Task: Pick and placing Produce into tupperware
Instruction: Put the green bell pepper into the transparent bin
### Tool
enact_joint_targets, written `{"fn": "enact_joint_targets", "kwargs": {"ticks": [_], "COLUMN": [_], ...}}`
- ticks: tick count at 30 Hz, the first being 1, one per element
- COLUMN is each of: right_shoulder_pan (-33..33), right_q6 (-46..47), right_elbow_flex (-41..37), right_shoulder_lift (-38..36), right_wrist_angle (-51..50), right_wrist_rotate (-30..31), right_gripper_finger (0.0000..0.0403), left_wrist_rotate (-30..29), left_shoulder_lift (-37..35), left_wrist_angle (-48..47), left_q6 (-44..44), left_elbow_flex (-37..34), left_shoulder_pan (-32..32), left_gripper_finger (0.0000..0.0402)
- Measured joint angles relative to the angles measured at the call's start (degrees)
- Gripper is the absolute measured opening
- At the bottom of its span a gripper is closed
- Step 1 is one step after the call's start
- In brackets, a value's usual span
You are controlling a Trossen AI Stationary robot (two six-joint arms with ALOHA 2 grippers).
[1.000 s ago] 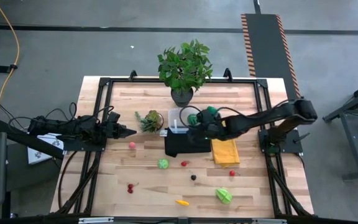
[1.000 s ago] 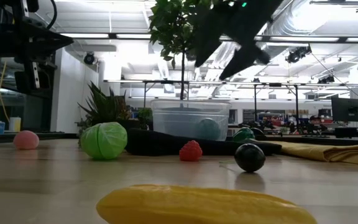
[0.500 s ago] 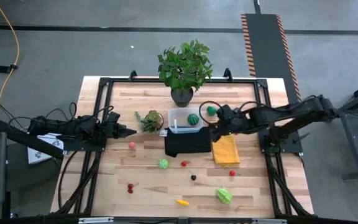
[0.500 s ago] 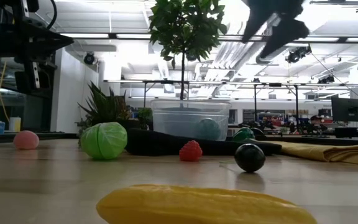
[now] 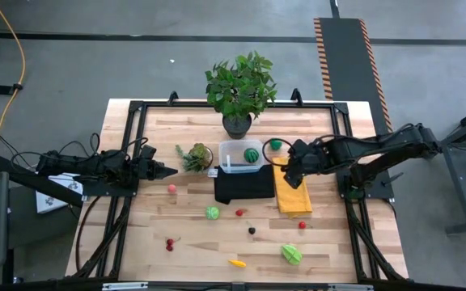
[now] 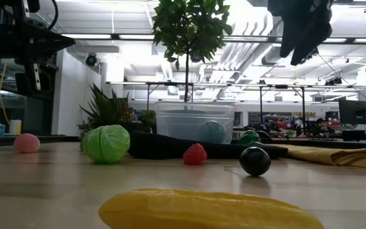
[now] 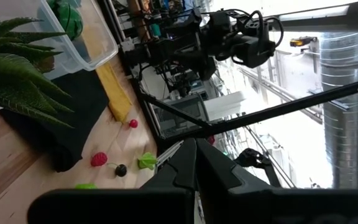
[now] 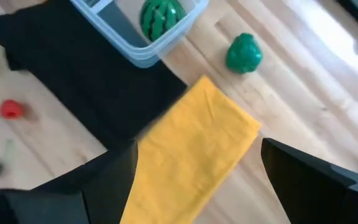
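The clear tupperware [image 5: 241, 155] stands on the far end of a black cloth [image 5: 243, 185], with a dark green striped ball [image 8: 161, 17] inside it. A green piece [image 5: 275, 145] lies on the table to the right of the box. Other produce lies loose toward the near edge: a cabbage [image 5: 212, 212], a strawberry [image 5: 239, 212], a dark berry [image 5: 252, 230], a leafy piece [image 5: 290, 254] and a yellow piece [image 5: 236, 263]. My right gripper [image 8: 197, 186] is open and empty, held high over the yellow cloth [image 5: 293, 195]. My left gripper [image 5: 171, 170] waits shut at the left, beside the spiky plant.
A big leafy potted plant [image 5: 239, 89] stands at the far edge behind the box. A small spiky plant [image 5: 195, 155] stands left of the box. A pink ball [image 5: 171, 188], cherries [image 5: 169, 243] and a red berry [image 5: 302, 225] also lie on the wood.
My right gripper has moved from above the tupperware toward the table's right edge and now hangs over the yellow cloth, still high above the table. The striped ball has stayed in the box.
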Motion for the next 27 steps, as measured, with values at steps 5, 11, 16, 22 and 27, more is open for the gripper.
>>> {"fn": "enact_joint_targets", "kwargs": {"ticks": [5,11,16,22,27], "right_shoulder_pan": [0.0,1.0,1.3,1.0,-0.6], "right_q6": [0.5,7.2,10.8,11.4,10.5], "right_elbow_flex": [-5.7,-18.6,-26.7,-33.9,-38.4], "right_shoulder_lift": [-2.1,-9.5,-16.1,-20.6,-20.7], "right_wrist_angle": [1.7,13.2,21.4,30.4,36.0], "right_wrist_rotate": [0.5,-2.4,-2.5,2.4,4.6], "right_gripper_finger": [0.0332,0.0332,0.0332,0.0332,0.0332], "left_wrist_rotate": [0.0,0.0,0.0,0.0,0.0], "left_shoulder_lift": [0.0,0.0,0.0,0.0,0.0], "left_wrist_angle": [0.0,0.0,0.0,0.0,0.0], "left_q6": [0.0,-0.1,-0.1,-0.2,-0.2], "left_elbow_flex": [0.0,0.0,0.0,0.0,0.0], "left_shoulder_pan": [0.0,0.0,0.0,0.0,0.0], "left_gripper_finger": [0.0001,0.0001,0.0001,0.0001,0.0001]}}
